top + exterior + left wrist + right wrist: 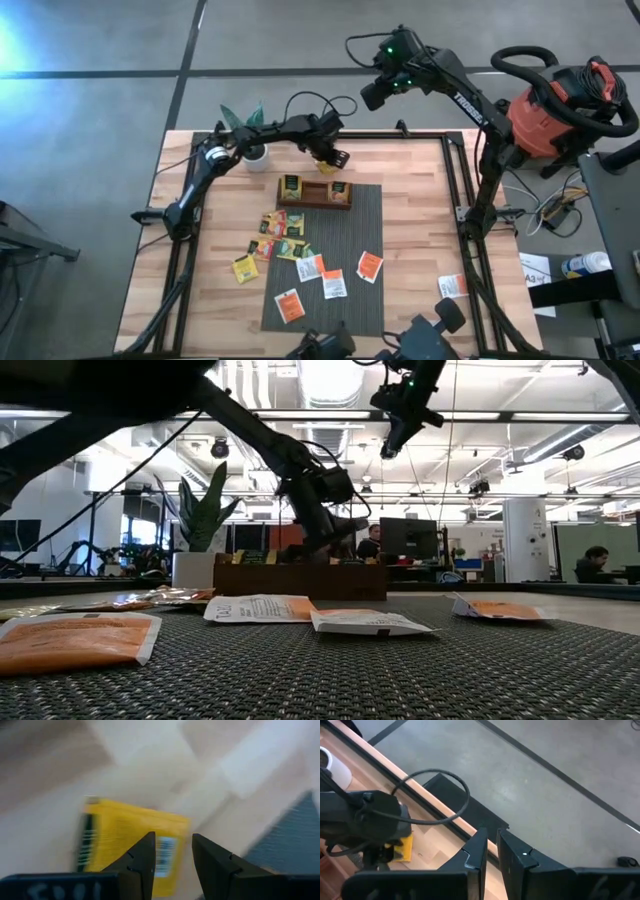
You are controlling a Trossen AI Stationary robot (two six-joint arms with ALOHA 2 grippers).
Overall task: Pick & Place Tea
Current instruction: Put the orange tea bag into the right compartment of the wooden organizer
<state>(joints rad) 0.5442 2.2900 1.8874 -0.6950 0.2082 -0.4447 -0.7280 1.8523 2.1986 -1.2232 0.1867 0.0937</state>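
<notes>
My left gripper [335,157] hovers open just past the far side of the brown wooden tray [315,192]. A yellow tea sachet [125,835] lies flat on the bare wood below and beyond its fingers, also seen as the yellow sachet [403,847] in the right wrist view. The tray holds two sachets. Several more tea sachets, yellow and green [280,235] and white with orange [330,280], lie on and beside the grey mat [365,230]. My right gripper [372,95] hangs high beyond the table's far edge, its fingers [482,840] almost together with nothing between them.
A white pot with a green plant [256,152] stands at the far left, close to my left arm. One orange-and-white sachet [452,287] lies near the right edge. A red vacuum cleaner [560,100] stands off the table to the right.
</notes>
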